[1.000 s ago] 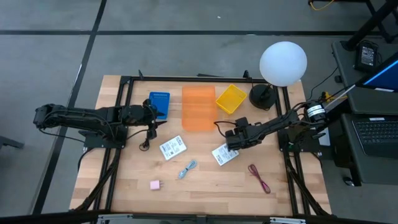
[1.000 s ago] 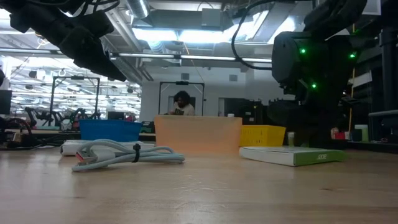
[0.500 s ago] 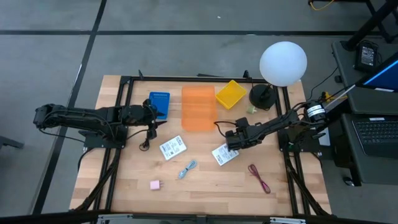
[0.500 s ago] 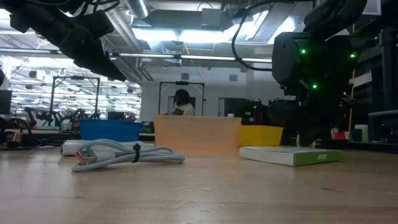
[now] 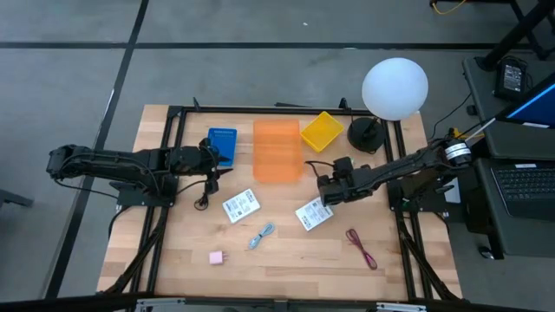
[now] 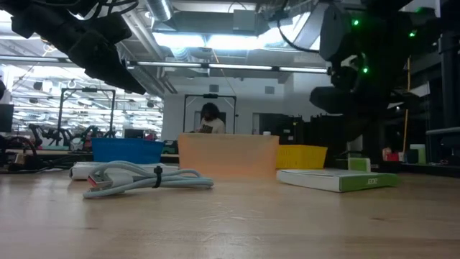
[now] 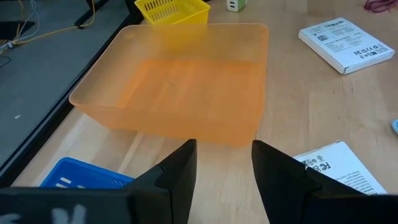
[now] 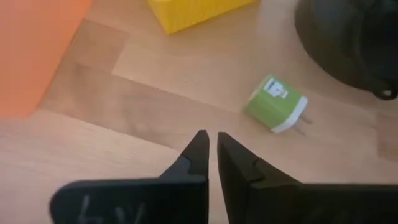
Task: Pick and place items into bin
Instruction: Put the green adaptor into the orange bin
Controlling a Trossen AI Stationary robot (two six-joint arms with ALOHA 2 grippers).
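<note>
Right claw (image 8: 211,144) closed, empty, near green cube (image 8: 276,104); left claw (image 7: 224,163) open by orange bin (image 7: 180,87).

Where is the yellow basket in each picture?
High view: the yellow basket sits at the table's back, right of the orange bin.
Low view: far back, right of the bin.
Left wrist view: beyond the bin.
Right wrist view: only part shows.
Shared landmark: the orange bin.

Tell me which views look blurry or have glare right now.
Right wrist view: soft throughout, the green plug cube blurred. Low view: ceiling lights glare brightly and the arms overhead are dark silhouettes. Left wrist view: sharp on the orange bin. High view: evenly lit.
</note>
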